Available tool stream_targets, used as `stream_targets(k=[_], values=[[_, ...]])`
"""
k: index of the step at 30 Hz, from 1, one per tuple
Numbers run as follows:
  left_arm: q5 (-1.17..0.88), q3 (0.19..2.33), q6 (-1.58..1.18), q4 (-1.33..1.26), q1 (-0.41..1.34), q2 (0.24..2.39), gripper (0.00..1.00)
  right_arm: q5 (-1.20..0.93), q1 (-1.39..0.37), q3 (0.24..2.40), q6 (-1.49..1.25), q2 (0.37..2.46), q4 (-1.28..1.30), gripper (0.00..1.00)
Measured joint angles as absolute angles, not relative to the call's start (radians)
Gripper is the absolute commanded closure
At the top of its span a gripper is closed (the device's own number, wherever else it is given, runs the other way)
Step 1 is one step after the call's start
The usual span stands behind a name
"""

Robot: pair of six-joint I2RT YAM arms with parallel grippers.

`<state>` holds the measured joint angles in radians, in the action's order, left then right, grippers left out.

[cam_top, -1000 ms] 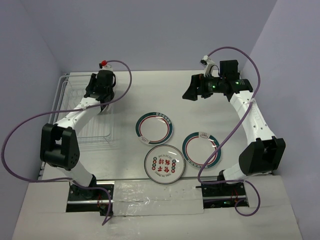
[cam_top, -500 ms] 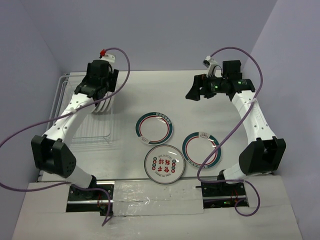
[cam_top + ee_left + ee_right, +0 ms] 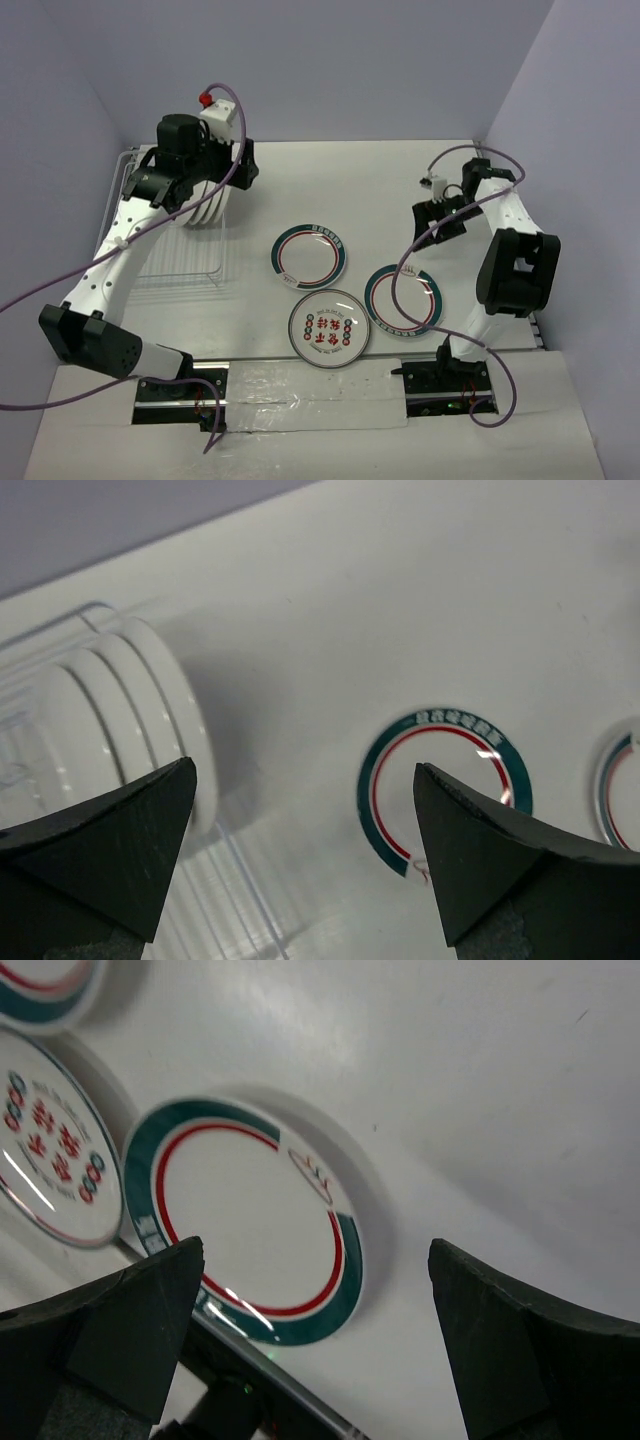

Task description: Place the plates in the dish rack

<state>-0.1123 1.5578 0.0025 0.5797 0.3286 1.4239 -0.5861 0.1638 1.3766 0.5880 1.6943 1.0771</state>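
Observation:
A row of white plates [image 3: 205,203] stands on edge in the wire dish rack [image 3: 165,262] at the left; in the left wrist view these plates [image 3: 130,715] lean in the rack [image 3: 243,885]. My left gripper [image 3: 228,172] hovers over them, open and empty [image 3: 305,770]. Flat on the table lie two green-rimmed plates [image 3: 310,254] [image 3: 404,298] and one with red characters [image 3: 328,327]. My right gripper [image 3: 433,222] hangs open [image 3: 316,1248] above the right green-rimmed plate [image 3: 250,1220], holding nothing.
Purple cables loop off both arms. The right arm's base rail [image 3: 265,1400] lies just in front of the right plate. The red-character plate [image 3: 50,1160] touches or nearly touches that plate's rim. Walls close in the table at the back and both sides.
My left gripper has opened, let go of a plate in the rack and lifted away. The right arm has swung right and down over the right green-rimmed plate.

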Motion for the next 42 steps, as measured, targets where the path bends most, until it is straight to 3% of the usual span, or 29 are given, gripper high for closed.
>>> stream_targets(k=[6,17,23,24,26,29,30,36,42], values=[[-0.269,1.394,-0.023,0.558,0.330,1.355,0.01,-0.537,0.179,1.274,0.773,1.785,1.177,0.00],[-0.442,1.401,0.085,0.604,0.332,1.378,0.01,-0.551,0.183,1.295,0.911,1.968,1.231,0.04],[-0.478,1.401,0.119,0.626,0.332,1.387,0.01,-0.567,0.180,1.308,0.942,2.004,1.258,0.28],[-0.482,1.402,0.120,0.626,0.332,1.390,0.01,-0.567,0.176,1.306,0.945,2.007,1.258,0.40],[-0.484,1.402,0.121,0.627,0.332,1.394,0.01,-0.560,0.163,1.297,0.956,2.009,1.242,0.50],[-0.484,1.407,0.116,0.626,0.332,1.405,0.01,-0.549,0.144,1.293,0.965,2.027,1.222,0.77],[-0.484,1.407,0.112,0.626,0.332,1.408,0.01,-0.548,0.141,1.293,0.966,2.032,1.217,0.97],[-0.484,1.407,0.081,0.626,0.332,1.429,0.01,-0.582,0.143,1.349,0.964,2.025,1.328,1.00],[-0.474,1.414,0.041,0.626,0.332,1.435,0.01,-0.576,0.222,1.620,0.966,1.969,1.326,1.00]])
